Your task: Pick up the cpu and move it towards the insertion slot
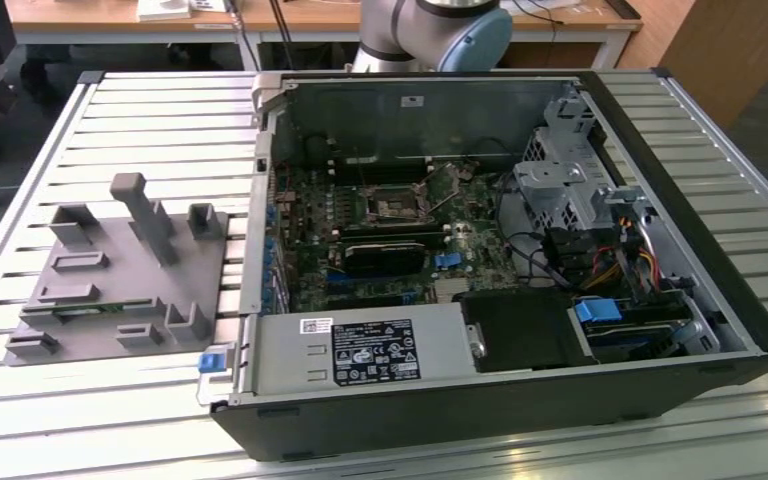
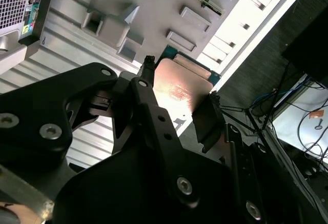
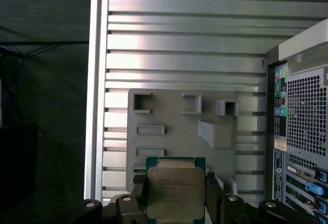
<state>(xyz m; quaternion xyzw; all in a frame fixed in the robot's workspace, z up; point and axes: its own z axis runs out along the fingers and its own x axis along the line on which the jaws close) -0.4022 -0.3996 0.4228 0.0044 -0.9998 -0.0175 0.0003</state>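
Observation:
The cpu [image 3: 174, 192] is a flat square chip with a silvery top and a green edge. My gripper [image 3: 174, 196] is shut on it, one black finger [image 3: 137, 196] on each side. In the second wrist view the cpu [image 2: 180, 83] sits between the same fingers [image 2: 146, 93] of the gripper [image 2: 180, 79], well above the grey fixture plate [image 2: 154, 3]. The insertion slot [image 1: 394, 208] is the square socket with a dark centre on the motherboard inside the open computer case [image 1: 491, 400].
The grey fixture plate [image 1: 117, 270] with raised blocks lies on the slatted metal table [image 1: 157, 120], at the exterior view's left of the case. A thin green memory stick [image 1: 91, 311] rests in it. The case's rear panel [image 3: 302, 111] stands beside the plate.

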